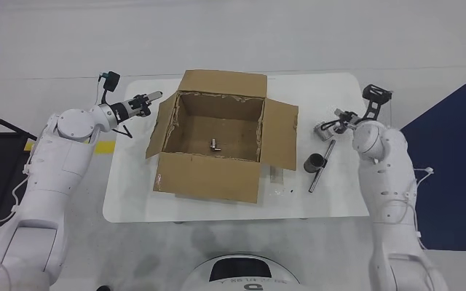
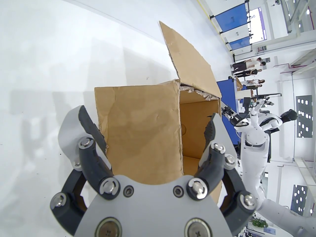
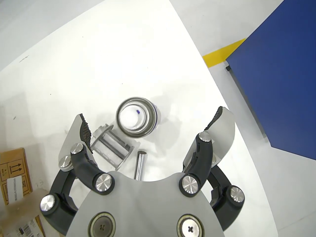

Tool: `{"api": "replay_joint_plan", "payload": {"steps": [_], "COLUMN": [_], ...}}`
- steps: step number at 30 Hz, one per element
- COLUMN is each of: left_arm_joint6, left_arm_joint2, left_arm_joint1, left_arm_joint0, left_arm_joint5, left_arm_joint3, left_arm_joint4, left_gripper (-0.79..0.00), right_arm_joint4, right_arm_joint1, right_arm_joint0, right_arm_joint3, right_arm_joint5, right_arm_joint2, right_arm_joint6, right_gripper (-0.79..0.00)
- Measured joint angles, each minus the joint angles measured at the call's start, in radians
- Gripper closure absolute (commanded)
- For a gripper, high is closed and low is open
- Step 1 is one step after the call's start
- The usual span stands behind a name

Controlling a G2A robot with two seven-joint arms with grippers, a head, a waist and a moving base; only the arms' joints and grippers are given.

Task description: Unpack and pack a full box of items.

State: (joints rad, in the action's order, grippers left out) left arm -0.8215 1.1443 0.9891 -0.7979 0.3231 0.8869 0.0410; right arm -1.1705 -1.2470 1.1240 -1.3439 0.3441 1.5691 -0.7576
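Left claw (image 2: 149,120) spread wide with nothing in it; we put it just outside the cardboard box (image 1: 207,177), on the box's left side, pointed at the left flap. Whether it touches the flap we cannot tell. Right claw (image 3: 151,119) is wide too and empty, over the table (image 1: 131,189) off the box's right side, apart from the right flap. Below that claw, right of the box, we mark three things: a metal ring cup (image 3: 134,117) standing open end up, a spool-shaped metal part (image 3: 111,146) lying on its side just beside the cup, and one end of a metal rod (image 3: 140,161) just beside the spool. In the top view the rod lies slantwise right of the box, and a dark cylinder (image 1: 314,161) stands upright just beside it, between the rod and the box's right flap. Box sits open mid-table, all four flaps folded outward. On the box floor we see one small metal piece (image 1: 214,143), apart from the walls
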Motion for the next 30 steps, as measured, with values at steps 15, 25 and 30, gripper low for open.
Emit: {"api": "replay_joint_plan", "payload": {"steps": [15,25,30], "left_arm_joint6": [0.0,0.0,0.0], "left_arm_joint2": [0.0,0.0,0.0], "left_arm_joint1": [0.0,0.0,0.0], "left_arm_joint0": [0.0,0.0,0.0], "left_arm_joint5": [0.0,0.0,0.0], "left_arm_joint3": [0.0,0.0,0.0], "left_arm_joint4": [0.0,0.0,0.0], "left_gripper": [-0.785,-0.785,-0.785], "right_arm_joint4": [0.025,0.019,0.019], "right_arm_joint1": [-0.017,-0.016,-0.015], "right_arm_joint0": [-0.174,-0.162,-0.172], "right_arm_joint3": [0.324,0.306,0.32], "right_arm_joint5": [-0.009,-0.013,-0.018], "right_arm_joint2": [-0.057,-0.058,-0.06], "right_arm_joint6": [0.117,0.146,0.134], "right_gripper": [-0.616,-0.385,-0.102]}}
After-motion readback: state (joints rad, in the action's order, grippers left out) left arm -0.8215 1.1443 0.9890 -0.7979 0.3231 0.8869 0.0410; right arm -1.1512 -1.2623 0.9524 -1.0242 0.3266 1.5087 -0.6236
